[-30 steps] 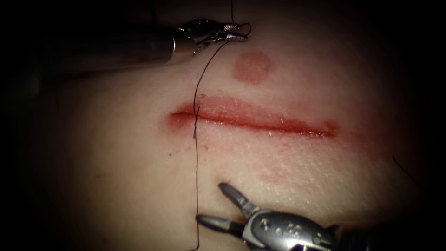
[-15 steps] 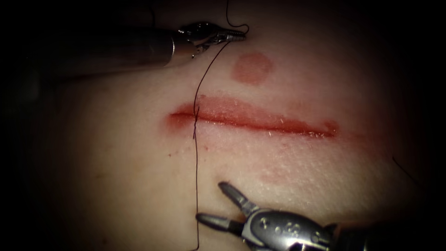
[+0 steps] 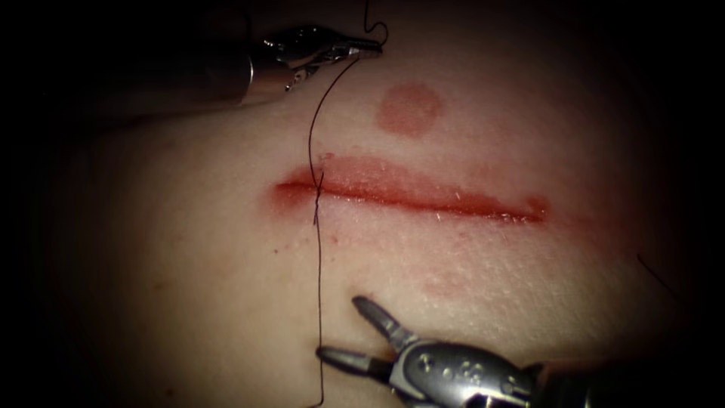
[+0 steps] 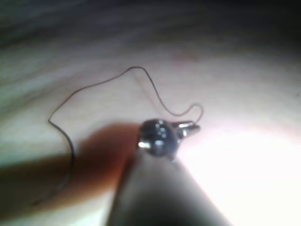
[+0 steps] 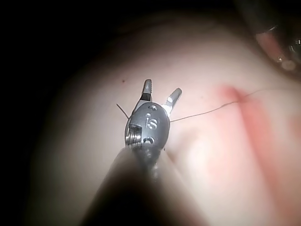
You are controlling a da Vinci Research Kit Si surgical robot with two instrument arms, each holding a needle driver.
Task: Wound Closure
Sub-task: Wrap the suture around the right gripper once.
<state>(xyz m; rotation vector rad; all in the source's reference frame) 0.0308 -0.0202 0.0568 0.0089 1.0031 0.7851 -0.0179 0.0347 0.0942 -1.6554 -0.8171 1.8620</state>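
My left tool (image 3: 368, 48), clamped on the thread (image 3: 318, 257) above the cut (image 3: 411, 193), has drawn leftward, tensioning the stitch, while my right tool (image 3: 343, 329) waits below, spread and empty.

We see the tissue (image 3: 483, 287), pale and lightly grained, carrying the scene, with the cut (image 3: 411, 195) running across it from left to right, wet with red fluid (image 3: 362, 175) along its upper lip. A round reddish mark (image 3: 408, 109) sits above the cut. The thread (image 3: 318, 249) lies over the tissue, crossing the cut near its left end.
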